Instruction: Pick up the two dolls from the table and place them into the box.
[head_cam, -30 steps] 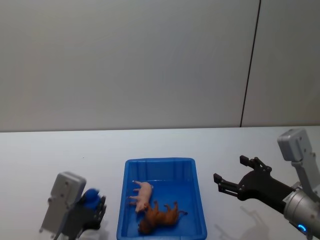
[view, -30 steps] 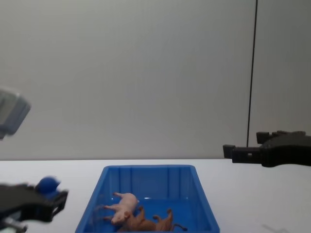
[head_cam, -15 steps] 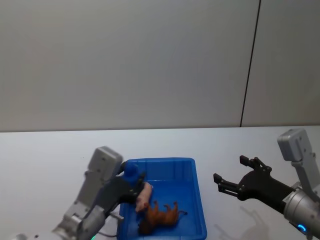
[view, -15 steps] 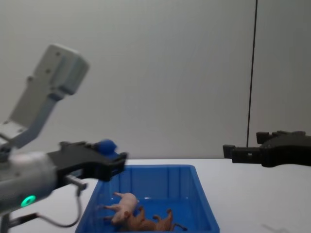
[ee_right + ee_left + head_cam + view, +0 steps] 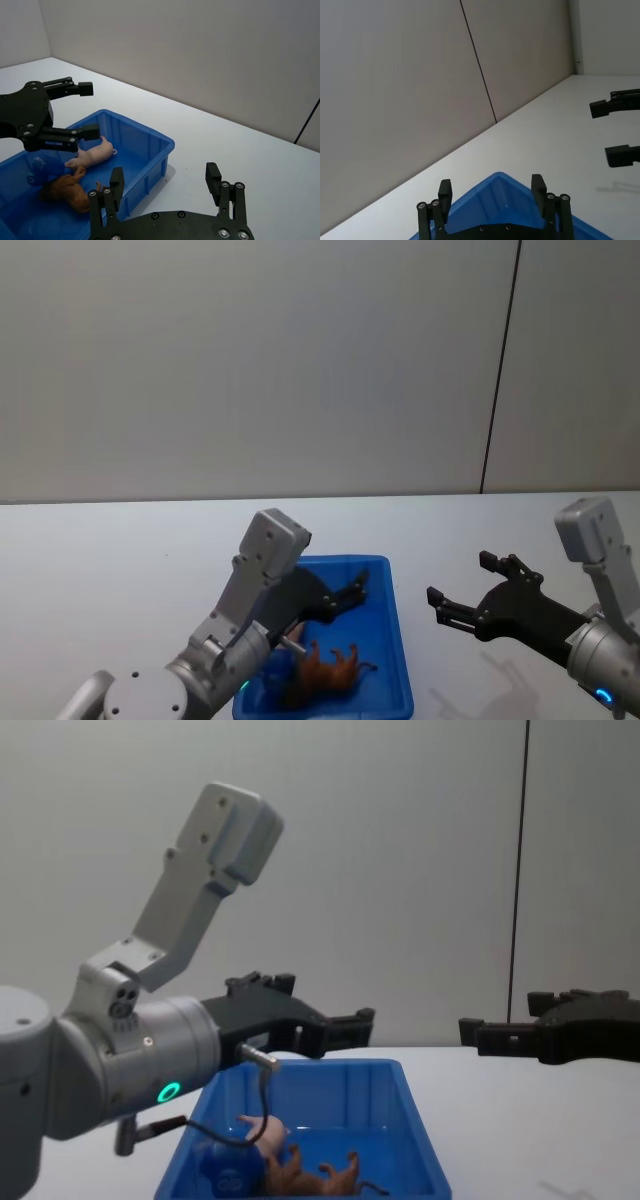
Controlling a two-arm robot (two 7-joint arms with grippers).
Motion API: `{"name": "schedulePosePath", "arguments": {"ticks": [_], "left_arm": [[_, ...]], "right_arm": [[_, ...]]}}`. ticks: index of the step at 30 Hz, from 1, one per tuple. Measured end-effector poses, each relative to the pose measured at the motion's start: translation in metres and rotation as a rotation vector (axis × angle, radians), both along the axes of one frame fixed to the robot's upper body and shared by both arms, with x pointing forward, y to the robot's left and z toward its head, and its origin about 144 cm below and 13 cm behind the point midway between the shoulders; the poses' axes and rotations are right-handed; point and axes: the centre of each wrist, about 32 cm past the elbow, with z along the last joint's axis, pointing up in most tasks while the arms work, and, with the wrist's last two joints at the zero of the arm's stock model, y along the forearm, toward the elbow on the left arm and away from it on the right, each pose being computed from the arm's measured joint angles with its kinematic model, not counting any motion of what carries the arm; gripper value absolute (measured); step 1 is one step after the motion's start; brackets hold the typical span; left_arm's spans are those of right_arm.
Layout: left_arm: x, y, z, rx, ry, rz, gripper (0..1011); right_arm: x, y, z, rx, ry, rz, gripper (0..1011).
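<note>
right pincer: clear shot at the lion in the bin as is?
Probably not. The left pincer, open, hovers over the bin above the lion; the right pincer, open, sits off to the bin's right.

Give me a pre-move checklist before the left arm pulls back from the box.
1. Left gripper open, holding nothing: ok.
2. Pig inside the box: ok.
3. Lion inside the box: ok.
4. Blue ball kept out of the box: not ok, it lies in the box beside the lion.
5. Right gripper open, away from the box over the table: ok.
6. Left gripper above the box rim, free to withdraw: ok, judging by the chest view.
</note>
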Motion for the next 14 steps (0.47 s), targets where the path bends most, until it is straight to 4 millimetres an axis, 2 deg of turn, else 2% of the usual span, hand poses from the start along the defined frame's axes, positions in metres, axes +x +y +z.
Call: {"name": "schedulePosePath", "arguments": {"ticks": [2, 14], "left_arm": [[0.0007, -0.0023, 0.0010, -0.005, -0.009, -0.009, 1001], [0.0027, -0.0092, 0.0046, -0.018, -0.034, -0.035, 1001]], "right_arm": [[0.0000, 0.0000, 0.0000, 0.000, 0.000, 0.000, 1001], [0.0000, 0.0000, 0.0000, 0.000, 0.000, 0.000, 1001]]}}
